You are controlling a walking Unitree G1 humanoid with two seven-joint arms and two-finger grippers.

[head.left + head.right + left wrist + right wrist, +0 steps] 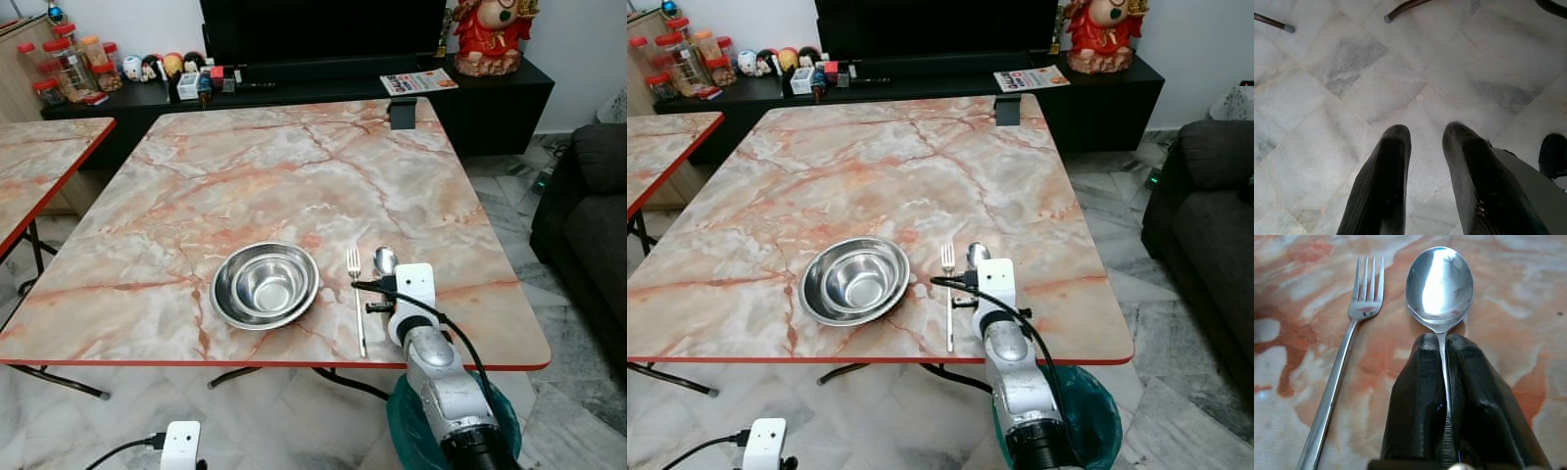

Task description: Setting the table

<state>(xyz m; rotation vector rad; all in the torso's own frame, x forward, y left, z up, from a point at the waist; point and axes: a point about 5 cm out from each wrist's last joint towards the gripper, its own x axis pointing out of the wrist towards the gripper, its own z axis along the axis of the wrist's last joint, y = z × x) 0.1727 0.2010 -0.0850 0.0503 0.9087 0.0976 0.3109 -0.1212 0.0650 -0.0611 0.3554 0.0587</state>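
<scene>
I see the right hand (1444,350) over the near edge of the pink marble-patterned desk (294,166), toward its near right corner, its two black fingers (1418,396) pressed together on the handle of the shiny steel spoon (1440,286). The spoon's bowl lies on the desk just beside the tines of the silver metal fork (1339,372), which lies flat and untouched. The round stainless steel bowl (265,284) sits upright left of the fork, near the same edge. The left hand (1425,142) hangs over the grey marble floor (1352,73), fingers apart, holding nothing.
</scene>
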